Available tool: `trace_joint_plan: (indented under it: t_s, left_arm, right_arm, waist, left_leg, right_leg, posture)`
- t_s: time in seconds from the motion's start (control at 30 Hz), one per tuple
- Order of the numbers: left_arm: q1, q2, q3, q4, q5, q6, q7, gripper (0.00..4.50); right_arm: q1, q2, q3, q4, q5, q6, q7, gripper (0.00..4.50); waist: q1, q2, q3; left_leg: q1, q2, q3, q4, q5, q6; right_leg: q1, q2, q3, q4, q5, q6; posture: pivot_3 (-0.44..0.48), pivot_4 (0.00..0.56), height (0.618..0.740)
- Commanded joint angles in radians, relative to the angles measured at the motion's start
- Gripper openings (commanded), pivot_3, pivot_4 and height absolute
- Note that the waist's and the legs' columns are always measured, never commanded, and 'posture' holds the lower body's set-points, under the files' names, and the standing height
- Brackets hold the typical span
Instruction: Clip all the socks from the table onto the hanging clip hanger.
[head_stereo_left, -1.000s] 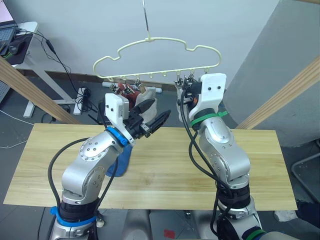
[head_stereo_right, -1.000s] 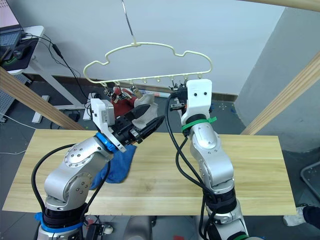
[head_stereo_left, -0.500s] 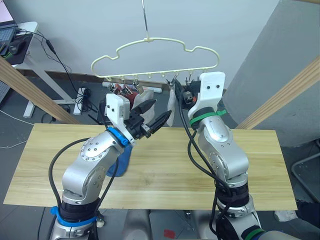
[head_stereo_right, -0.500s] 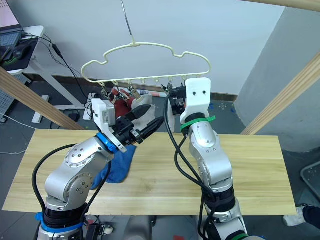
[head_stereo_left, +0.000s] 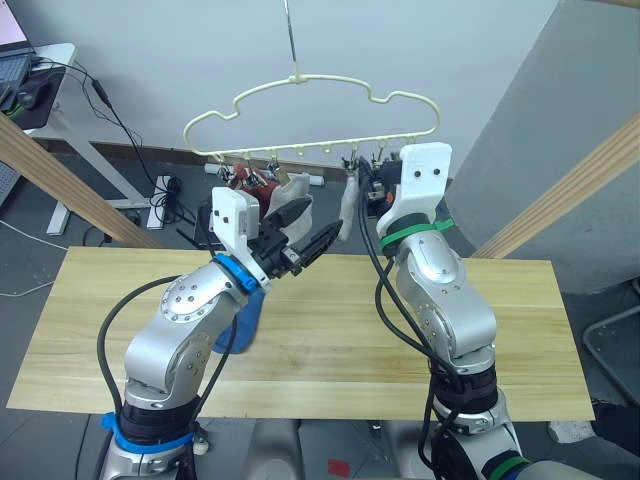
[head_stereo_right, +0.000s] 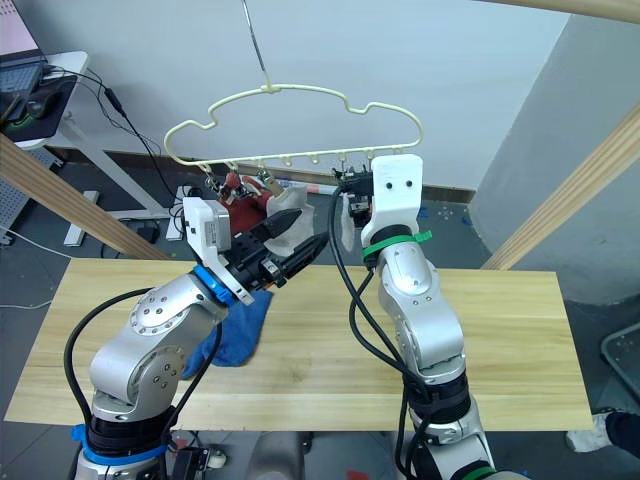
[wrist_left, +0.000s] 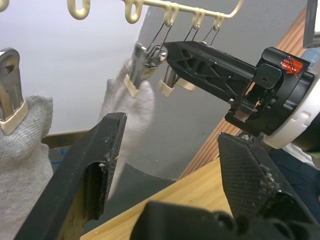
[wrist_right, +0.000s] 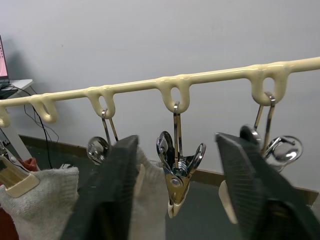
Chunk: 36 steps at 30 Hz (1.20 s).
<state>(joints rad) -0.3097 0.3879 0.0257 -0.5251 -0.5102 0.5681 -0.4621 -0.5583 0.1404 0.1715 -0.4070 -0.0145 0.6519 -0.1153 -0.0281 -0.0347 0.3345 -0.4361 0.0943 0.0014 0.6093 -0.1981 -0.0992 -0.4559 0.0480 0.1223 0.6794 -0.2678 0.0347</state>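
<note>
Both hands spread: left hand (wrist_left: 165, 165) below the hanger (head_stereo_left: 310, 95), right hand (wrist_right: 180, 190) at its clips. Grey sock (head_stereo_left: 347, 208) hangs clipped; blue sock (head_stereo_right: 240, 335) lies on the table (head_stereo_left: 330, 340).

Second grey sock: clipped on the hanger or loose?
Clipped. The grey sock hangs from a clip on the clip hanger, with the right gripper open beside it.

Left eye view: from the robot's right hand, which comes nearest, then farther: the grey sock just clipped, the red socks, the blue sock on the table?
1. Grey sock, hanging right beside the right hand.
2. Red socks, clipped toward the hanger's left end.
3. Blue sock, down on the table, behind the left arm.
</note>
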Motion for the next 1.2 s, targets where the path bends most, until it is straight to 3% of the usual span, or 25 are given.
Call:
trace_joint_plan:
  t_s: [0.03, 1.2]
  left_arm:
    - [0.007, -0.003, -0.005, -0.058, -0.008, -0.011, 0.004, 3.31]
    - [0.027, 0.002, -0.013, -0.095, -0.009, -0.007, 0.021, 3.31]
  right_arm:
    - [-0.011, 0.038, -0.006, -0.023, 0.011, -0.023, -0.008, 1.09]
    - [0.014, 0.072, 0.01, -0.038, 0.018, 0.021, -0.082, 1.09]
  waist:
    - [0.0, 0.0, 0.0]
    - [0.002, 0.0, 0.0]
  left_leg:
    - [0.0, 0.0, 0.0, 0.0, 0.0, 0.0]
    - [0.0, 0.0, 0.0, 0.0, 0.0, 0.0]
  right_leg:
    - [0.0, 0.0, 0.0, 0.0, 0.0, 0.0]
    - [0.0, 0.0, 0.0, 0.0, 0.0, 0.0]
  posture:
    - [0.069, 0.362, 0.74]
    - [0.097, 0.349, 0.74]
